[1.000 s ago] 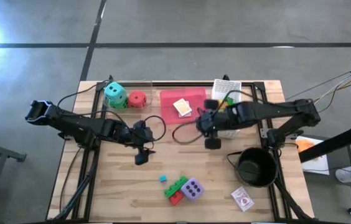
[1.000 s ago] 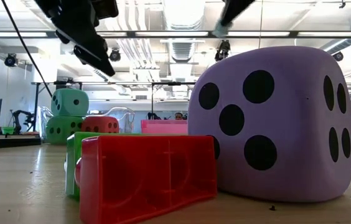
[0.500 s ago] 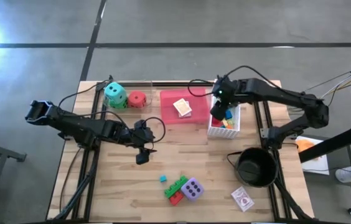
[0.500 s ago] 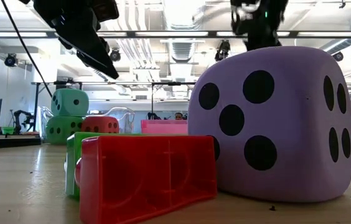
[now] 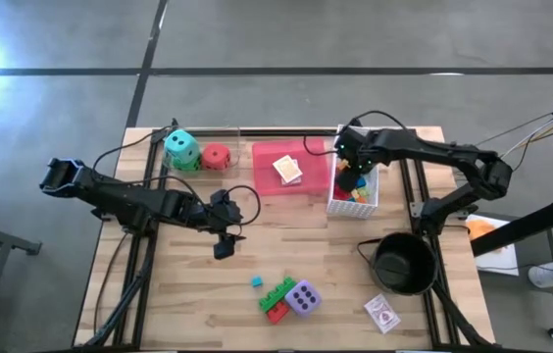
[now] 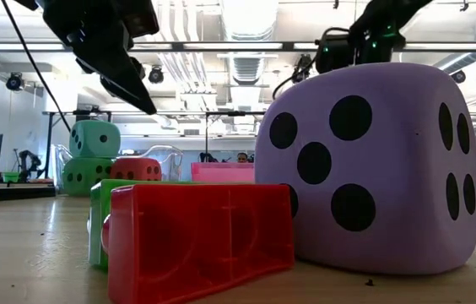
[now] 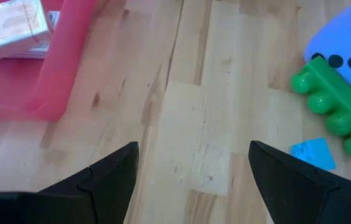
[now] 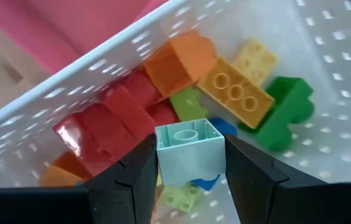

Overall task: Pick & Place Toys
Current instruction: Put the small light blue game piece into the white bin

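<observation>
The right gripper (image 8: 189, 163) is hanging over the white basket (image 5: 355, 191) at the far right part of the desk (image 5: 335, 265); its jaws are pinching a small pale teal brick (image 8: 190, 151) between them, with the studded face of the brick turned away from the wrist. Directly beyond this brick, inside the basket, other bricks are lying in a heap: a red one (image 8: 110, 121), an orange one (image 8: 182, 59), a yellow one (image 8: 234, 84) and a green one (image 8: 284, 112). So the coming move is probably turning on one relation only; the held brick is standing straight above the open basket, within its walls, and I judge that the jaws need only to spread for the brick to fall among the others.

The left gripper (image 7: 194, 177) is waiting over the middle of the desk; its jaws are spread and are holding nothing. The toys not yet collected are lying toward the near edge of the desk: a purple die (image 5: 303, 298), a green brick (image 5: 278, 292), a red brick (image 5: 276, 313), a small blue piece (image 5: 256, 282) and a card pack (image 5: 382, 314). The left arm is nearer to this group, and the long axis of the green brick is lying slantwise to the desk edge.
</observation>
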Controlling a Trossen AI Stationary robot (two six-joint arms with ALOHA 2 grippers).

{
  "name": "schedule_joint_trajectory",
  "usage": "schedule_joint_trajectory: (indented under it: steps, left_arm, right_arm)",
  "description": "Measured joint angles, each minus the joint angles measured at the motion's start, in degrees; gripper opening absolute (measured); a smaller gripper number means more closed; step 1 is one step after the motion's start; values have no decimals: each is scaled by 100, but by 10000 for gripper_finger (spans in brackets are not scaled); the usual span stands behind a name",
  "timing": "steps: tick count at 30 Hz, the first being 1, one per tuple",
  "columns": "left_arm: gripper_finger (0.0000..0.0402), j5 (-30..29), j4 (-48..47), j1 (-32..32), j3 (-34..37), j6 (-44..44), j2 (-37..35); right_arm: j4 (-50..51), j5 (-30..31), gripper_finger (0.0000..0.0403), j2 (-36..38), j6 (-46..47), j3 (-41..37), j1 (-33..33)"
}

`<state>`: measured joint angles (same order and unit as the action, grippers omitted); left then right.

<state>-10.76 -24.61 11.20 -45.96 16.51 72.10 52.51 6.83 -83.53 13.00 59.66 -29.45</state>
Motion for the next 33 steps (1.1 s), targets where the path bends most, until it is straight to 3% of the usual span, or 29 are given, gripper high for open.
schedule_joint_trajectory:
  steps: [7, 22, 33]
  left_arm:
    - [307, -1, 160, -4, 29, 0, 0]
    - [307, 0, 209, -4, 29, -6, 0]
    - [307, 0, 209, -4, 29, -7, 0]
  right_arm:
    - [-521, -146, 157, 0, 373, -372, 2]
    - [-836, -266, 157, -2, -722, -692, 4]
    - [-1074, -450, 157, -2, -546, -913, 7]
